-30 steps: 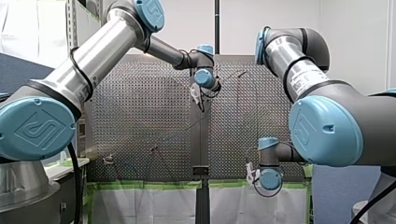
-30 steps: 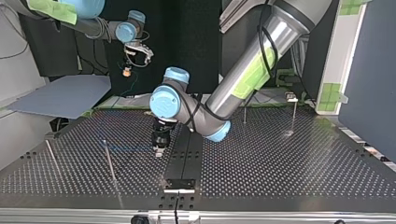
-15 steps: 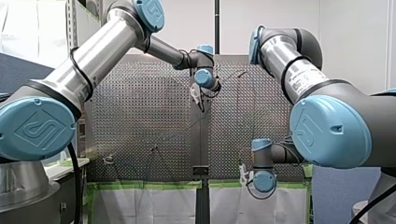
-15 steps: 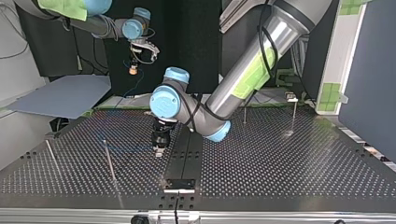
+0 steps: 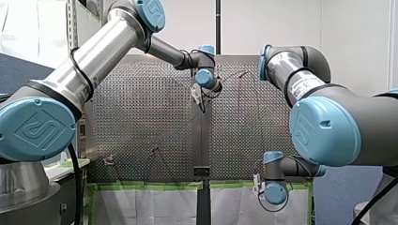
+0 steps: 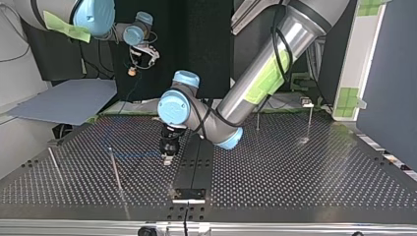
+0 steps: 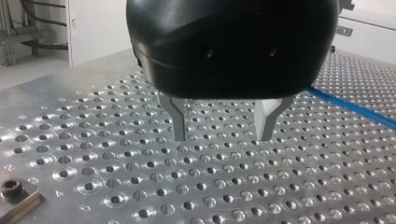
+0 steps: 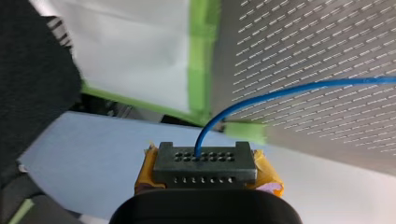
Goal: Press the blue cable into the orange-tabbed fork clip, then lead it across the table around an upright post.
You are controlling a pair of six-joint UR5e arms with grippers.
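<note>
left gripper (image 7: pixel 222 137): metal fingers spread apart with nothing between them, hanging just above the perforated table (image 7: pixel 93 177).
blue cable (image 7: pixel 351 107): lies on the table off to one side of the left gripper, past one finger and clear of it. In the right wrist view it arcs from over the table to the connector block (image 8: pixel 205 161).
connector block: black, at the cable's end, with the cable entering its holed face.
right gripper (image 8: pixel 205 182): yellow pads clamped on the connector block, held off the table, past the green tape (image 8: pixel 203 56) along its edge.
</note>
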